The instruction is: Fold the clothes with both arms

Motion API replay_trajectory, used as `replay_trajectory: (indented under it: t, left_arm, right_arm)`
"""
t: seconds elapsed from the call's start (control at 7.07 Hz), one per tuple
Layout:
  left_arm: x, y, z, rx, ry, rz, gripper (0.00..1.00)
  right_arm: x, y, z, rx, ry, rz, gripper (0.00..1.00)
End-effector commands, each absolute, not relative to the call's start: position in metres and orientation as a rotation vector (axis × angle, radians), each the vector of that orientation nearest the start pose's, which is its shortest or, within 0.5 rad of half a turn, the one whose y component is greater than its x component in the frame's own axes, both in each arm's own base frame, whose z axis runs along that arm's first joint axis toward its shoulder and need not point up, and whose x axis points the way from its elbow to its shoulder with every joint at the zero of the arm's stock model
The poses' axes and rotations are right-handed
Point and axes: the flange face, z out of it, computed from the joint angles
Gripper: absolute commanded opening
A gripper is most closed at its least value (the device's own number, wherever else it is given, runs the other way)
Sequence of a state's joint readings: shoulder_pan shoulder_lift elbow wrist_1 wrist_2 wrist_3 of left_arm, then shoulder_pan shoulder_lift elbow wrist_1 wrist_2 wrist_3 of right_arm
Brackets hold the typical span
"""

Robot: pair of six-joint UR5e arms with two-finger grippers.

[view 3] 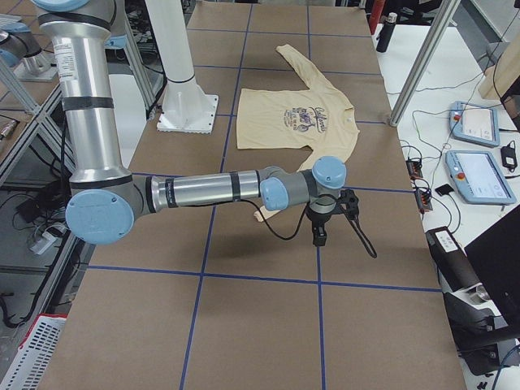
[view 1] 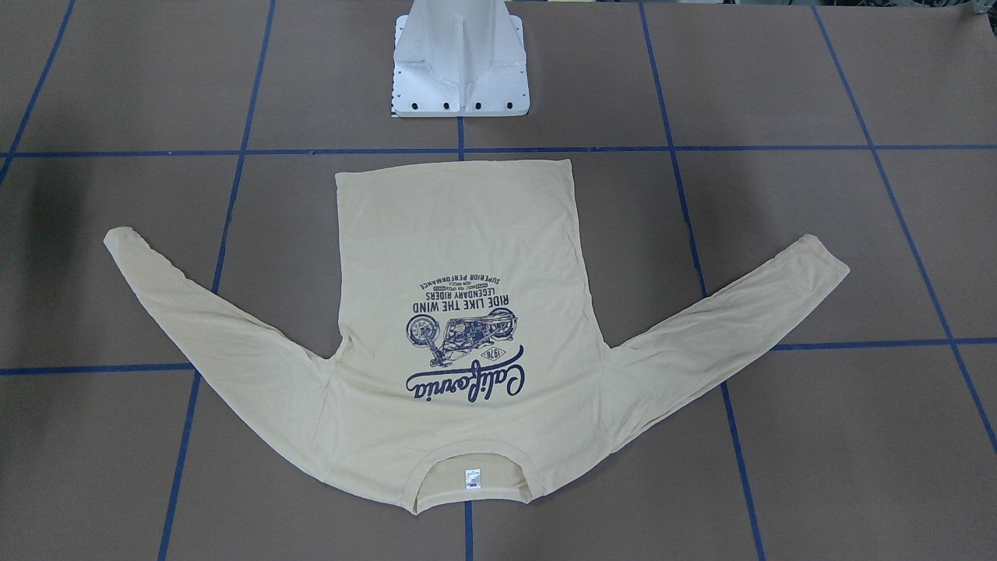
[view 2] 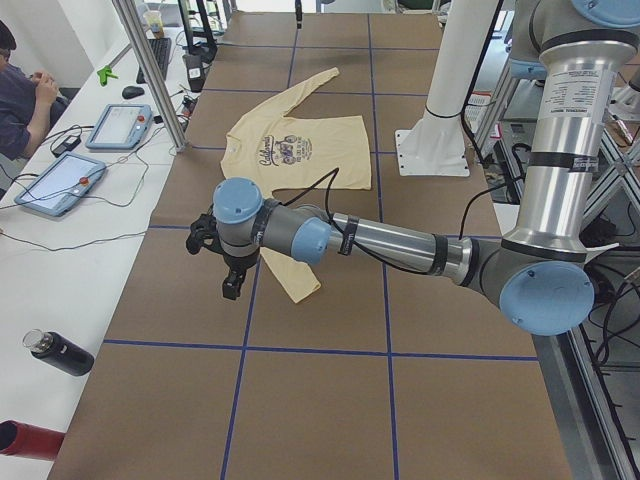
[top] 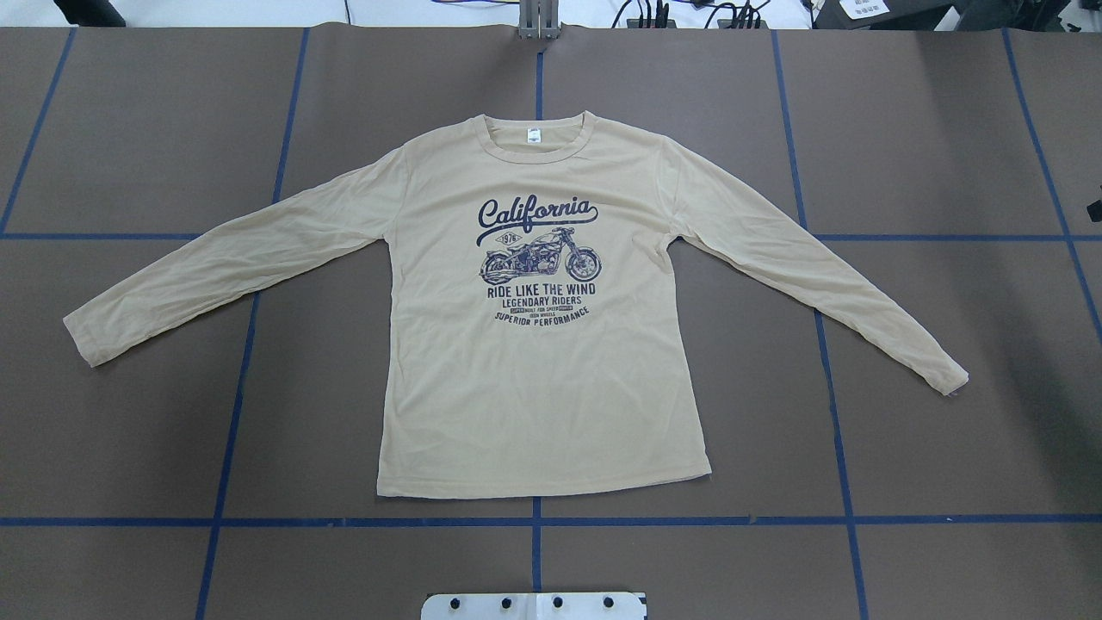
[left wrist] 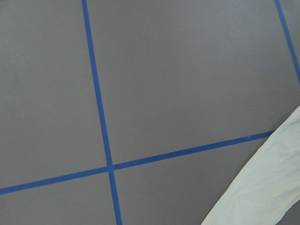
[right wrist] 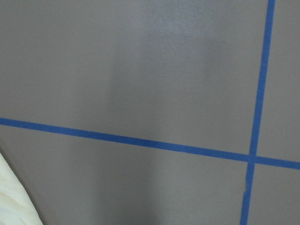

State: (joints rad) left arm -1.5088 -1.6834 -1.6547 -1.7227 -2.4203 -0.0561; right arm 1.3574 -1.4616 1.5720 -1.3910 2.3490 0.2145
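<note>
At the far left, the left arm [view 2: 400, 240] reaches out high over the bench [top: 129, 129]. Its left tool [view 2: 231, 288] points down, just off the 9 o'clock side of the left cuff [view 2: 300, 290] and not touching it. From this side view I cannot tell whether the fingers are spread or pressed together. The left wrist camera shows only crossed blue tape lines [left wrist: 110, 166] and a sleeve end [left wrist: 262, 187] in the 5 o'clock corner. The T-shirt [top: 542, 396] lies flat and print-up at the middle of the bench. Its left sleeve [top: 232, 263] slants out toward 8 o'clock. The collar [top: 538, 148] and neck tag [top: 535, 136] are at 12 o'clock, with the navy print [top: 535, 258] on the chest. The hem [top: 542, 491] is at 6 o'clock, just short of a tape line and nearest the white pedestal base [top: 534, 605]. The right sleeve [top: 818, 275] slants toward 4 o'clock. The right arm [view 3: 211, 191] mirrors the left, and its right tool [view 3: 319, 238] hangs over bare bench near that cuff [view 3: 264, 215]. Its state cannot be told either. The right wrist camera catches a bit of cloth [right wrist: 11, 197] at 7 o'clock.
</note>
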Motion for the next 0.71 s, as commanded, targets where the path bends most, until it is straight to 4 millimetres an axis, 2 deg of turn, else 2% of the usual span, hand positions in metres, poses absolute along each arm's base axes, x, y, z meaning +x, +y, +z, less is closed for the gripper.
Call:
replay_trajectory:
  t: [0.0,0.14,0.28,0.42,0.57]
  left_arm:
    - [-0.009,-0.567,0.512,0.327,0.868,0.204,0.99]
    - [-0.009,-0.573,0.507,0.383,0.860,0.227,0.99]
    - [-0.007,-0.573,0.503,0.398,0.859,0.235,0.99]
    - [-0.006,-0.572,0.503,0.402,0.859,0.240,0.99]
    - [-0.007,-0.569,0.508,0.397,0.859,0.238,0.99]
  right_arm:
    - [-0.112,-0.554,0.567,0.144,-0.847,-0.141,1.00]
    - [-0.140,-0.550,0.561,0.152,-0.859,-0.177,1.00]
    - [-0.144,-0.546,0.552,0.139,-0.880,-0.152,1.00]
    - [-0.155,-0.536,0.546,0.082,-0.908,-0.082,1.00]
    - [-0.176,-0.516,0.542,0.015,-0.907,-0.008,1.00]
